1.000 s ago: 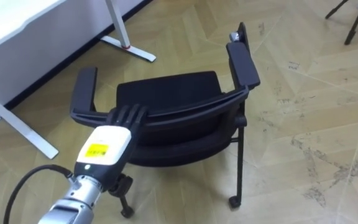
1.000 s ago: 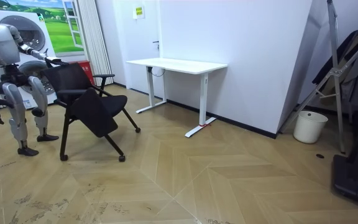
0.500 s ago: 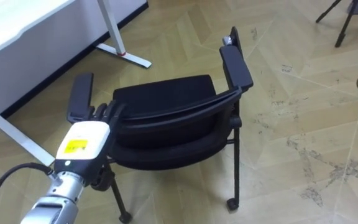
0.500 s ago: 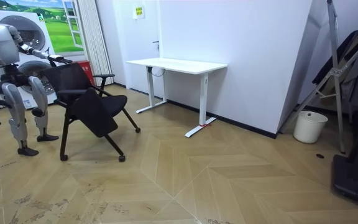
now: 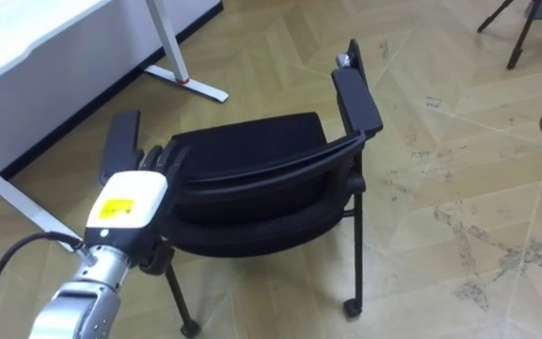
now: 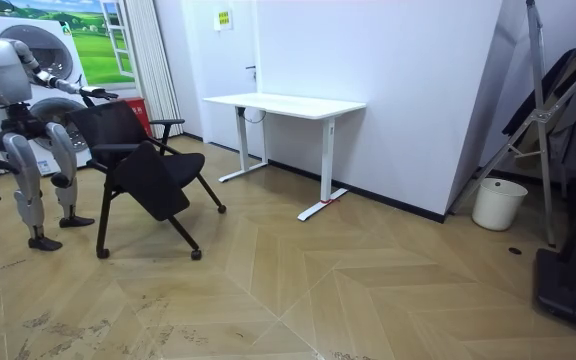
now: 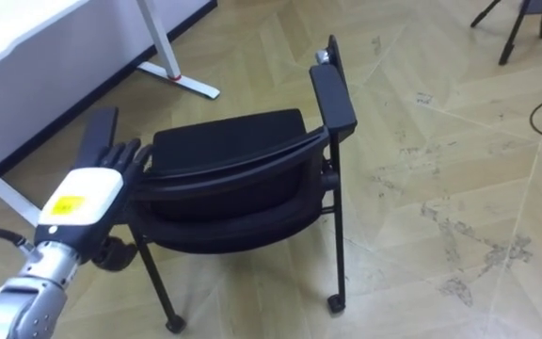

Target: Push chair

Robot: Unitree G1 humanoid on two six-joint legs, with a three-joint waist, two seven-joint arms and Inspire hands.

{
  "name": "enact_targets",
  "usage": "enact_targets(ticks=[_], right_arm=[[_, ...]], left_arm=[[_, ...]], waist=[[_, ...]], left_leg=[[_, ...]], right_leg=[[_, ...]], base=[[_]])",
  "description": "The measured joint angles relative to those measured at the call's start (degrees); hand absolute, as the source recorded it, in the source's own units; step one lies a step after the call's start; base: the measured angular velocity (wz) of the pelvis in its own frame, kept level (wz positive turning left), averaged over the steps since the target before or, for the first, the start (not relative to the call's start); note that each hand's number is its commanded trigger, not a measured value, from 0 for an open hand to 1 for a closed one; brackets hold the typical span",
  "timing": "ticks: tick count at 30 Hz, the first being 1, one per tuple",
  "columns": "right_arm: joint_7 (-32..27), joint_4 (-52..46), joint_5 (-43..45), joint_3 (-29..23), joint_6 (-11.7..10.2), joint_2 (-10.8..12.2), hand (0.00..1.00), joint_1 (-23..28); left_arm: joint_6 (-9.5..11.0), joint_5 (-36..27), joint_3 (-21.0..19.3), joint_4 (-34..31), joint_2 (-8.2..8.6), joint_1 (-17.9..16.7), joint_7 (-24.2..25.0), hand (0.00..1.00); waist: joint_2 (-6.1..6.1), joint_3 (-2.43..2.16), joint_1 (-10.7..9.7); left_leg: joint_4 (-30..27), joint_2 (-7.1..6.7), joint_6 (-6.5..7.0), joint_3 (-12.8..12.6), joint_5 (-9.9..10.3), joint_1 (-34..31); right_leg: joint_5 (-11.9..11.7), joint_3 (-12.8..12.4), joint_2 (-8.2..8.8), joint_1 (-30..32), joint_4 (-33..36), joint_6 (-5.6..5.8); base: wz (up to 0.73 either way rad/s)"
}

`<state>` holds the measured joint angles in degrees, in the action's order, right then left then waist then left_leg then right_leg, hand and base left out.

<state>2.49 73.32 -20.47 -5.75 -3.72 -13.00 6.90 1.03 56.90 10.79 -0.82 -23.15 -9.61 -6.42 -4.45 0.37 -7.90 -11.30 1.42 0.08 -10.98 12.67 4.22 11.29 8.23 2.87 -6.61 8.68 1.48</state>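
Black chair point(image 5: 252, 151), upright on thin dark legs with castors. Padded seat at centre, curved backrest along its six o'clock edge, armrests at nine and two o'clock, front facing eleven o'clock.

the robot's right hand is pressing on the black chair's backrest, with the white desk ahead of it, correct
Not quite: it is the left hand, coming in from the lower left of the left eye view, that is pressing on the black chair's backrest, fingers straight. The white desk is ahead of it, as you said.
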Motion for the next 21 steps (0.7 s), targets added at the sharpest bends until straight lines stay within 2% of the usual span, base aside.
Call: enact_targets(ticks=[5,9,10,17,20,21], right_arm=[[-0.73,-0.01,0.02,0.01,-0.52,0.00,0.00,-0.01],[-1.22,-0.06,0.02,0.01,-0.62,-0.01,0.00,-0.01],[-1.35,-0.08,0.01,0.01,-0.62,0.00,0.00,0.02],[-2.18,-1.23,0.57,0.08,-0.60,-0.02,0.00,0.02],[-2.34,-1.49,0.68,0.08,-0.48,-0.03,0.00,0.04],[-2.34,-1.65,0.68,0.08,-0.48,-0.03,0.00,0.05]], left_arm=[[1.30,0.02,0.00,0.04,-0.10,0.62,-1.04,0.00],[1.78,-0.16,0.00,0.28,-0.17,0.86,-2.40,0.00],[1.98,-0.22,0.02,0.95,-0.17,1.11,-2.98,0.00],[1.84,-0.43,1.02,8.23,-0.06,4.86,-3.47,0.00],[1.31,-0.43,1.01,9.04,-0.07,5.68,-3.50,0.00],[1.29,-0.43,1.02,9.05,-0.07,5.68,-3.50,0.37]], waist=[[-0.30,-0.20,-0.24],[-0.39,-0.20,-0.23],[-0.35,-0.08,-0.23],[-0.87,0.03,-1.92],[-0.88,0.07,-2.49],[-0.88,0.07,-2.63]], left_leg=[[-0.07,-0.02,0.00,-0.02,0.00,-0.46],[-0.06,-0.03,0.00,0.00,0.00,-0.39],[-0.05,-0.03,0.00,0.00,0.00,-0.31],[0.01,-0.04,0.00,0.09,0.00,-0.39],[0.05,-0.05,0.00,0.04,0.00,-0.43],[0.06,-0.05,0.00,0.03,0.00,-0.43]], right_leg=[[-0.02,-0.05,0.00,0.27,0.01,-0.01],[-0.02,-0.11,0.01,0.24,-0.03,-0.02],[-0.02,-0.18,0.01,0.36,-0.05,-0.02],[-0.02,-0.29,0.01,0.26,-0.04,-0.02],[-0.02,-0.31,0.01,0.33,-0.03,-0.02],[-0.02,-0.32,0.01,0.34,-0.03,-0.02]], base=[[0.00],[0.00],[0.00],[0.00],[0.00],[0.00]])
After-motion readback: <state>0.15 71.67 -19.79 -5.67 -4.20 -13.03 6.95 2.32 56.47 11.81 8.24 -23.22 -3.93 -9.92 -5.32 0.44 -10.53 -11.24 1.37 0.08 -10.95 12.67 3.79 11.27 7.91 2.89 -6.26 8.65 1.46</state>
